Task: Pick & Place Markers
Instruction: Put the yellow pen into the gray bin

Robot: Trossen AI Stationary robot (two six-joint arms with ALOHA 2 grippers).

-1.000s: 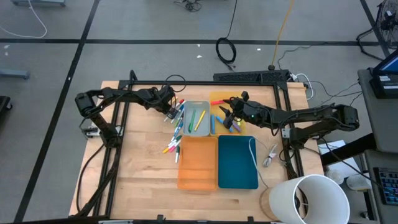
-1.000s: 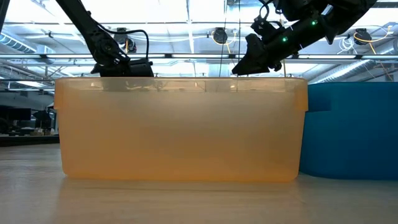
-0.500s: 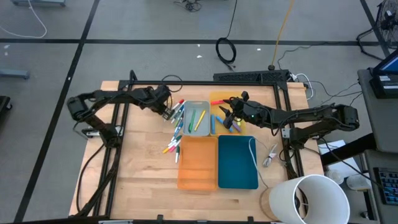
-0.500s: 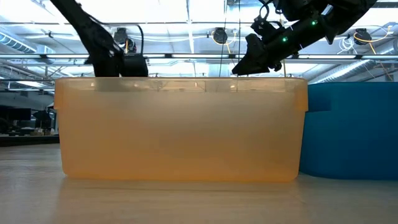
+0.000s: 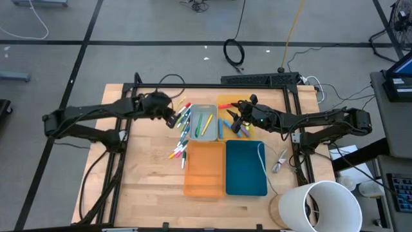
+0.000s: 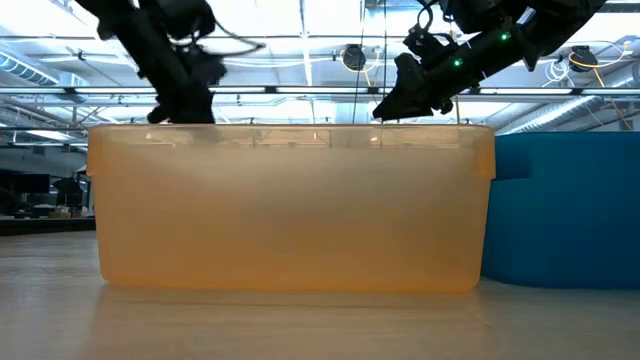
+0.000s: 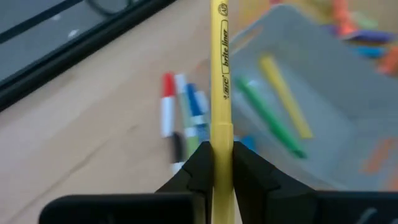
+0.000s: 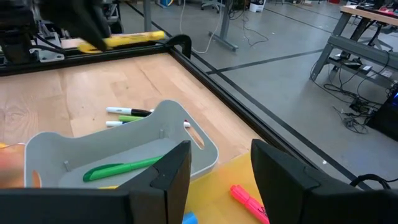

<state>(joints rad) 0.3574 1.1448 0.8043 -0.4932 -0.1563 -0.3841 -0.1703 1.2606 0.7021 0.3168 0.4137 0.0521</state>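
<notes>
— What does the left gripper (image 7: pixel 216 163) have?

— It is clamped on 1 yellow highlighter marker (image 7: pixel 220 74), held above the wooden table (image 5: pixel 148 180) just beside the grey plastic tray (image 5: pixel 210 136).

— What is in that tray?

— A green marker (image 7: pixel 268 117) and another yellow marker (image 7: pixel 285 94). More loose markers (image 5: pixel 179 150) lie on the wood beside it.

— And the right gripper (image 8: pixel 217 167)?

— Its fingers are spread with nothing between them, over the yellow tray (image 5: pixel 226 101).
</notes>
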